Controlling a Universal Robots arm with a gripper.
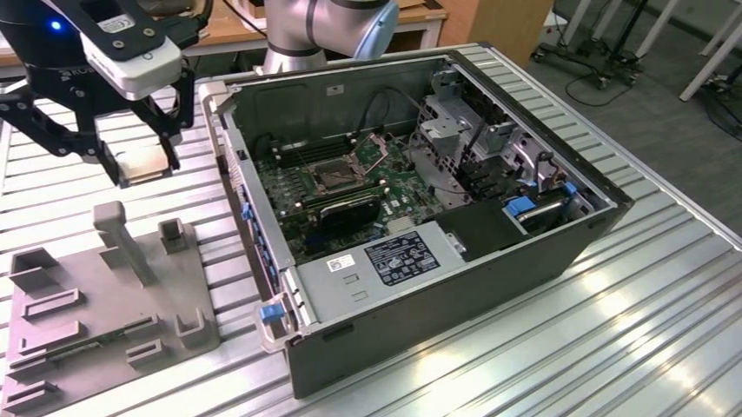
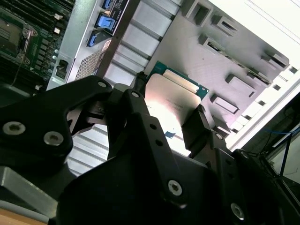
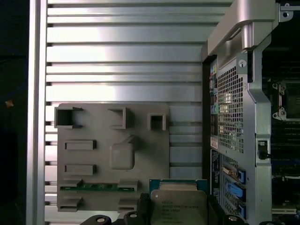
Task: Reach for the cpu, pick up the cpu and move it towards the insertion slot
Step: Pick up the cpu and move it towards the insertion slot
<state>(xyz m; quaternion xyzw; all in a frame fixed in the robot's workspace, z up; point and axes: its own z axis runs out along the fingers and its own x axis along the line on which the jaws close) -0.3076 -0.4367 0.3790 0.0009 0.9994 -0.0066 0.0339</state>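
Jaws clamp the cpu (image 3: 179,204) by opposite edges, flat, metal face upward.

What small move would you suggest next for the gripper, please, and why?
Probably carry the cpu sideways toward the exterior view's right, keeping its height. The gripper is shut on it above the table, outside the case, and the wall stands between it and the slot.
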